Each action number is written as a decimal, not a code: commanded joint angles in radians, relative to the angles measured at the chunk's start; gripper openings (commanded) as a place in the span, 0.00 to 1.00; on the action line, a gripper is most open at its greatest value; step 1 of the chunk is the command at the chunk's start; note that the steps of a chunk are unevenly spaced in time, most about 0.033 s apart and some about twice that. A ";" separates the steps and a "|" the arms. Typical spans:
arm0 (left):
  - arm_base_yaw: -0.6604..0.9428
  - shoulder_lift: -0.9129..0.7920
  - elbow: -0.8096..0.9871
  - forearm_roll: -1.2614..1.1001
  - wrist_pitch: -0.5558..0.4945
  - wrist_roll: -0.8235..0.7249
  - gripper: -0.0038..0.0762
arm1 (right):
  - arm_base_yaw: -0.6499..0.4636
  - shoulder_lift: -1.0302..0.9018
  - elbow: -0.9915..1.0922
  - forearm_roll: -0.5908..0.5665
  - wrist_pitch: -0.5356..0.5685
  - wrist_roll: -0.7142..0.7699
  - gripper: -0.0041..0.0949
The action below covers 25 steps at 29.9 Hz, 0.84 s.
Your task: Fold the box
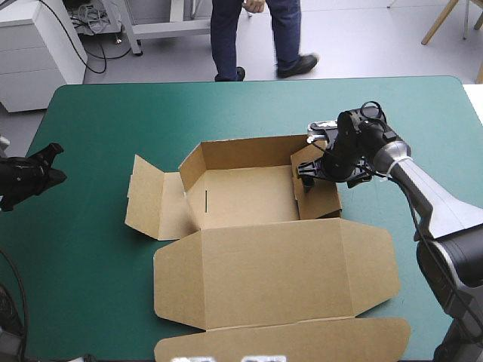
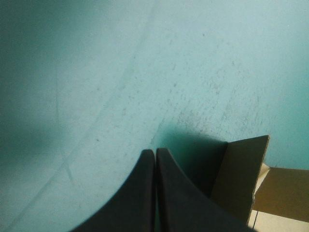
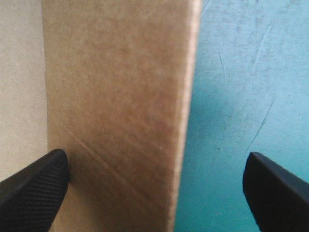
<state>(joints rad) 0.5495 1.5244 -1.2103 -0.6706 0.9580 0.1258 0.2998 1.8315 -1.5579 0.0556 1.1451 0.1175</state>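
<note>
A: High view first. Found the box (image 1: 249,197) mid-table on the teal-green cover (image 1: 98,302): far wall (image 1: 249,149) and right wall (image 1: 323,200) raised, left flap (image 1: 149,200) splayed outward, lid (image 1: 279,271) spread flat toward the near edge.

B: Agreed. Placed the right gripper (image 1: 309,170) over the middle of the right wall. Judged as lined up to take that wall for tucking. Cannot tell the finger spread from up here.

A: Logged the left gripper (image 1: 47,167) near the table's left edge, well apart from the box. Probably held there to leave room for the right gripper.

B: Left wrist view next. Saw the left gripper (image 2: 155,153) with fingers (image 2: 135,198) pressed together in one pointed arch, gripping nothing. Only teal-green cover (image 2: 145,72) beneath and ahead, plus one corner of the box (image 2: 241,183) off to one side.

A: Fits idling. Right wrist view last.

B: Saw the right gripper (image 3: 154,164) with fingers (image 3: 34,191) standing wide apart, straddling the upright right wall (image 3: 120,96): one on the box's inner side, the other outside above bare teal-green cover (image 3: 241,72). No contact visible.

A: Reads as set to pinch the wall from both faces. Judged step: grasp of the right wall, not yet made. Left flap untouched, so much folding outstanding.

B: Worth watching for bowing if clamped away from the crease.
</note>
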 commanded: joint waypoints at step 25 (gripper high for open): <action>0.001 -0.041 -0.025 -0.028 -0.022 0.058 0.04 | -0.003 -0.130 -0.141 0.009 0.059 -0.041 0.04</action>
<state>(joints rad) 0.5495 1.5244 -1.2103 -0.6654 0.9545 0.1476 0.2999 1.8104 -1.6533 0.0497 1.2095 0.0880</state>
